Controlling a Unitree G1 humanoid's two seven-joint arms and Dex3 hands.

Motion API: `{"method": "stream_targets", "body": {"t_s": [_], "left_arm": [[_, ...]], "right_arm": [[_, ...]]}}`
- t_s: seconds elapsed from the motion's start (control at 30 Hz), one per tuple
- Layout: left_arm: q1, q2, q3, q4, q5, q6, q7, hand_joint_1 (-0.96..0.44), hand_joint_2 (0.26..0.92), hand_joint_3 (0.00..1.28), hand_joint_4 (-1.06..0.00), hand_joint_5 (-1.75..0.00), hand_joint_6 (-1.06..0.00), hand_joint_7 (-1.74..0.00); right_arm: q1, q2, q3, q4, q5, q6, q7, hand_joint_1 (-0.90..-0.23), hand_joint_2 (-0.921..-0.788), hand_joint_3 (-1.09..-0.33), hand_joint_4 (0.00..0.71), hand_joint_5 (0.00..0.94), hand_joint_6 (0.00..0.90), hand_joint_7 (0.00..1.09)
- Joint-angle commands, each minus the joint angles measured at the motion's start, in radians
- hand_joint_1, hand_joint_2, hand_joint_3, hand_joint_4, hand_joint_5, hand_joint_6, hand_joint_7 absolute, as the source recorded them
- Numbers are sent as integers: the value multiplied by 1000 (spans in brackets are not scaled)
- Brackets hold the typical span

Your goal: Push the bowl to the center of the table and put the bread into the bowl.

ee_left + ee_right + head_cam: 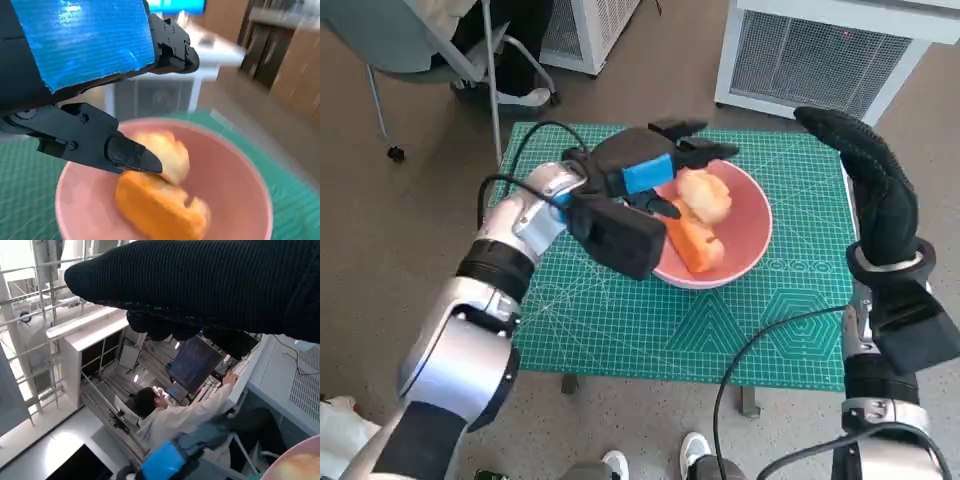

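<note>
We note the round pink bowl (752, 238) on the green cutting mat (620, 320), orange-and-pale bread (700, 215) inside. Left hand (650, 175) hovers above it, fingers spread, empty. Right gloved hand (875, 190) raised beside the table; fingers extended, holding nothing.

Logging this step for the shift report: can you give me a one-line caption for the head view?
Left hand hovers open over the pink bowl holding the bread; right hand raised at the table's edge.
</note>
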Motion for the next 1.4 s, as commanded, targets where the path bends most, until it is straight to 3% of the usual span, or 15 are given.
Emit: {"method": "stream_targets", "body": {"t_s": [0.03,0.17,0.4,0.53,0.57,0.77,0.9,1.1,1.4], "left_arm": [[30,27,68,-2,-66,-67,50,-377,915,4,-112,-21,-279,-67],[54,30,130,-4,-130,-101,60,-384,920,45,-160,-31,-315,-72],[116,2,285,-34,-325,-159,0,-385,921,150,-286,-37,-381,-71],[154,-20,355,-60,-427,-160,-46,-383,921,196,-320,-34,-399,-69],[167,-26,372,-71,-454,-162,-59,-390,921,271,-298,-24,-373,-54],[244,-75,457,-168,-627,-141,-178,-422,921,301,-335,-25,-395,-55],[287,-94,483,-233,-696,-132,-236,-397,921,324,-339,-22,-395,-55],[346,-114,495,-304,-742,-127,-293,-399,921,352,-336,-14,-391,-56],[414,-126,478,-390,-716,-127,-311,-445,921,353,-324,-6,-373,-52]], "right_arm": [[17,-7,1,4,-13,21,-9,-752,-921,-795,243,5,287,4],[15,-6,-1,-1,-7,31,-11,-751,-921,-795,245,5,288,4],[4,0,-3,-17,-9,61,-29,-743,-921,-792,236,1,290,5],[1,3,-2,-28,-18,75,-47,-735,-921,-791,235,1,291,6],[0,5,-1,-32,-22,78,-53,-726,-921,-794,232,0,289,5],[-14,15,4,-45,-44,97,-90,-707,-921,-792,238,4,295,7],[-25,23,6,-50,-44,112,-100,-703,-921,-790,240,5,298,9],[-43,44,9,-49,-20,130,-90,-699,-921,-785,242,5,303,11],[-60,71,14,-45,28,145,-47,-703,-921,-761,244,3,313,14]]}}
